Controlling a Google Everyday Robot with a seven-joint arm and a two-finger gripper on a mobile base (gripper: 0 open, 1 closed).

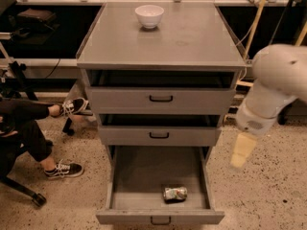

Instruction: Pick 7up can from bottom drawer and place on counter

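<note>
The 7up can point(175, 193), dented and silvery with green marks, lies on its side near the front right of the open bottom drawer point(139, 176). The counter point(187, 37) is the grey cabinet top. My gripper point(241, 151) hangs from the white arm at the right of the cabinet. It points down over the floor, level with the bottom drawer's back, to the right of and above the can. It holds nothing that I can see.
A white bowl point(149, 16) stands at the back middle of the counter. The two upper drawers point(160, 99) point(159, 135) are pulled out slightly. A seated person's legs and sneakers point(64, 169) are on the floor at the left. Cables and poles stand at the back right.
</note>
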